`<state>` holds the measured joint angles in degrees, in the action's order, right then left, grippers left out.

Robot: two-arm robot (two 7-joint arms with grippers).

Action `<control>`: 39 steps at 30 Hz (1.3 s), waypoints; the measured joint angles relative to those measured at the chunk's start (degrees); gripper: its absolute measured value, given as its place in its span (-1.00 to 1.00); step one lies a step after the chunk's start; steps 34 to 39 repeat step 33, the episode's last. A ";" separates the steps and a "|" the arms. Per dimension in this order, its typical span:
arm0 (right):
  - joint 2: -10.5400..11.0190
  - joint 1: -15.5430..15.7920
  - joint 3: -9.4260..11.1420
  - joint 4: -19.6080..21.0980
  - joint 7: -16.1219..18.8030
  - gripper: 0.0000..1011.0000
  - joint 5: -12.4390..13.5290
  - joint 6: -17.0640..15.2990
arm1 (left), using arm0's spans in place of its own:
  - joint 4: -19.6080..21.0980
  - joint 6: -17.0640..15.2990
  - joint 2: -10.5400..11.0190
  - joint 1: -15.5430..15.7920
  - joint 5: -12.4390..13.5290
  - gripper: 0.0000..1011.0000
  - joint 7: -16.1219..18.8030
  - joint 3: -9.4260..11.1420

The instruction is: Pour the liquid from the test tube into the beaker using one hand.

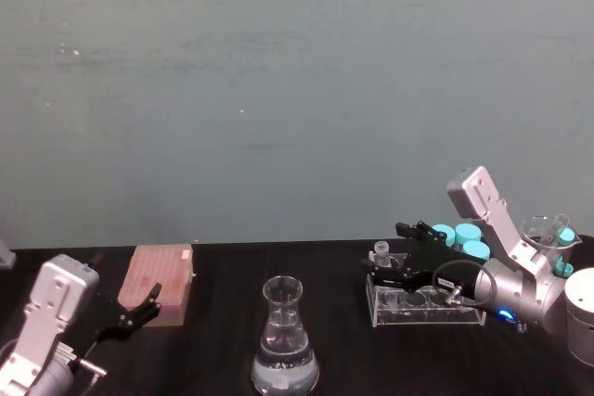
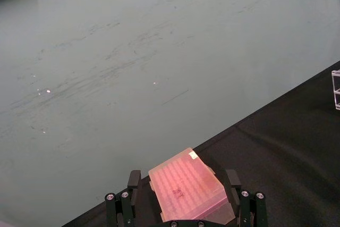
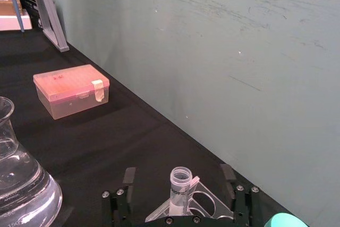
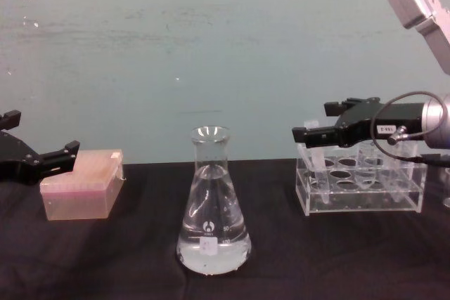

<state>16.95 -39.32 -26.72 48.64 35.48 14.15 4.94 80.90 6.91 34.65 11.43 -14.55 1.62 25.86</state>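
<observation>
Standing nearest on the dark surface [image 1: 213,350]: beaker [image 4: 212,209], centre, holding clear liquid [image 4: 213,247]. Farther right: clear rack [image 4: 358,187], test tube [image 3: 180,184] upright at its left end, right end effector [image 3: 180,184] straddling it, fingers apart. Far left: left end effector [image 1: 139,308], fingers apart, beside a pink box [image 1: 162,285]. Turquoise-capped tubes [image 1: 461,235] behind the rack.

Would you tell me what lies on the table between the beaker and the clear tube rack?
Nothing: in the chest view, only bare black table separates the beaker from the rack.
</observation>
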 joint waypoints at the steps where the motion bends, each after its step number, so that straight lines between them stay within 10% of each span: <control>1: 0.00 0.00 0.00 0.00 0.00 0.97 0.00 0.00 | 0.00 0.00 0.00 0.00 0.00 0.98 0.00 0.00; 39: 0.00 0.00 0.00 -0.01 0.00 0.98 0.00 0.01 | 0.00 0.00 0.00 0.00 0.00 0.98 0.00 0.00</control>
